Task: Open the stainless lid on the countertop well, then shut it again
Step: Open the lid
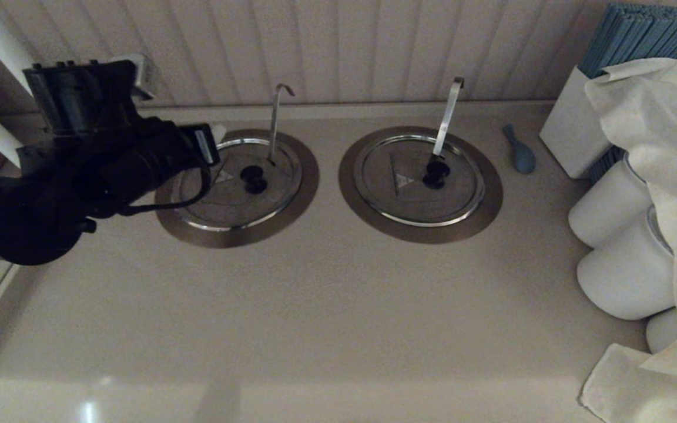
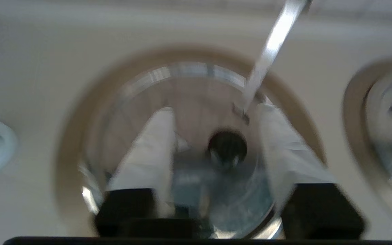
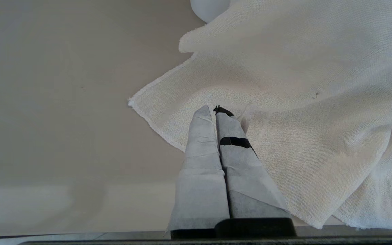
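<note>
- The left gripper [image 2: 213, 112] hangs above the back-left part of the stainless lid [image 1: 238, 202], its pale wrapped fingers [image 2: 155, 143] spread wide and touching nothing; in the left wrist view the black knob [image 2: 227, 147] shows between them, closer to one finger than the other.
- The stainless lid lies flat and seated in the countertop well [image 1: 300, 200], whose wide brushed collar rings it all round; the well sits toward the back wall on the beige counter [image 1: 315, 305].
- A small triangle mark [image 1: 223, 175] lies on the lid just left of the knob.
- The thin hooked rod [image 1: 275, 120] rises from the lid just behind the knob, its hook curling at the top against the wall panelling.
- Right of the lid, apart from it, sits the twin lid [image 1: 418, 187] in its own ringed well, shut as well, with a bright flat strip [image 1: 448, 117] leaning up from its knob.
- Further right of the lid a small blue spoon-like item [image 1: 520, 151] lies on the counter.
- Well right of the lid stand white jars [image 1: 620, 252] draped by a pale cloth [image 1: 667, 147].
- The right gripper [image 3: 215, 110] is over that cloth's near corner [image 3: 250, 102], fingers pressed together on nothing.
</note>
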Controlling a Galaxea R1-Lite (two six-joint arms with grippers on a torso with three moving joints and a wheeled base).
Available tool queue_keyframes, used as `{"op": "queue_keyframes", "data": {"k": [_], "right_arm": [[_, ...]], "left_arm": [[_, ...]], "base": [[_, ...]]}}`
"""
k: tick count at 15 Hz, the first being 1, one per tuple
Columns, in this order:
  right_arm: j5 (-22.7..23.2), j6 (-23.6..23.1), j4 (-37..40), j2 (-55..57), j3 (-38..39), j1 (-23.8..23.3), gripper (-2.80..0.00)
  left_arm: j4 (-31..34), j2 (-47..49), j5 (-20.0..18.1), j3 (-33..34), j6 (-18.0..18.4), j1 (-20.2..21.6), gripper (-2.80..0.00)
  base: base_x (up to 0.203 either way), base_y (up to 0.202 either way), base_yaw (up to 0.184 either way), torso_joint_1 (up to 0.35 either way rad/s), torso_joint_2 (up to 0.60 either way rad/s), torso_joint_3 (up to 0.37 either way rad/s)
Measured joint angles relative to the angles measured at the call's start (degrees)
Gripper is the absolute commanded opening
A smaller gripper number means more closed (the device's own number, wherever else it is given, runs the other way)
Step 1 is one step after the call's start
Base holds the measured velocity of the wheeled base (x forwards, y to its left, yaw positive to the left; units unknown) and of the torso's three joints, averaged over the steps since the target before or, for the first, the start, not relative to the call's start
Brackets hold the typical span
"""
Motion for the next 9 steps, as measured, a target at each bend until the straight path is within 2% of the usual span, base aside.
{"op": "queue_keyframes", "data": {"k": [3,6,9], "right_arm": [[-0.01,0.01,0.02,0.00,0.00,0.00,-2.80],[-0.03,0.02,0.00,0.00,0.00,0.00,-2.80],[0.00,0.02,0.00,0.00,0.00,0.00,-2.80]], "left_arm": [[-2.45,3.55,0.00,0.31,-1.44,-1.00,0.00],[-10.90,7.67,2.24,0.32,-2.88,-2.91,0.00],[-15.90,10.20,2.82,1.31,-2.97,-3.68,0.00]], "base": [[0.000,0.000,0.000,0.000,0.00,0.000],[0.000,0.000,0.000,0.000,0.00,0.000],[0.000,0.000,0.000,0.000,0.00,0.000]]}}
